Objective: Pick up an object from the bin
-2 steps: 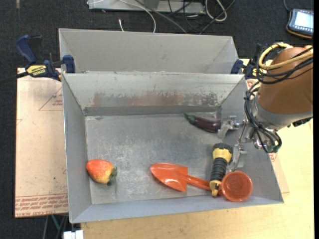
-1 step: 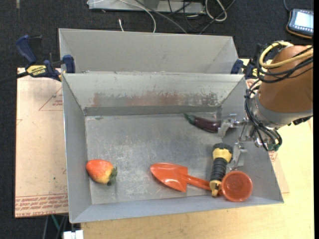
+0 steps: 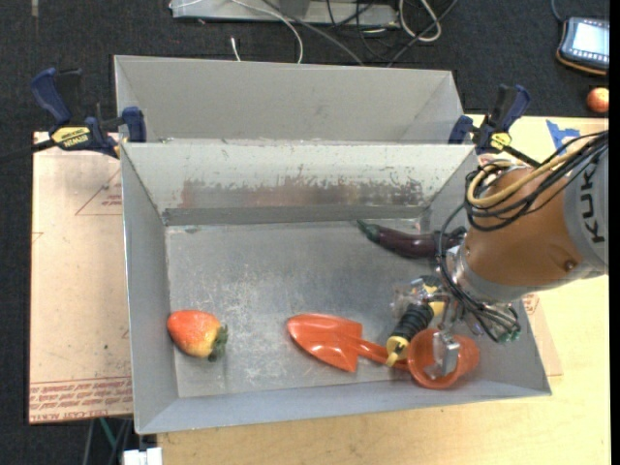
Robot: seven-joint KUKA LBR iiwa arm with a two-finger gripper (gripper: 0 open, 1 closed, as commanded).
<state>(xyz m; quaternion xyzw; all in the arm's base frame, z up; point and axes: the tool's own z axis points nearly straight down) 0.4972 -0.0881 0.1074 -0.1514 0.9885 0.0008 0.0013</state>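
- The gripper (image 3: 444, 349) hangs over a red-orange round plastic piece (image 3: 465, 361) in the near right corner of the grey metal bin (image 3: 291, 269); spread or pressed together, we cannot tell.
- We fear the orange plastic shovel (image 3: 327, 342) just beside it may snag the grasp.

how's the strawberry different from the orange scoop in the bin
The strawberry is short and rounded with a green leafy end; the orange scoop is longer and flatter, a blade with a handle. The strawberry lies alone at front left, far from the gripper; the orange scoop's handle ends beside the gripper. Both are orange-red and lie near the front wall of the bin.
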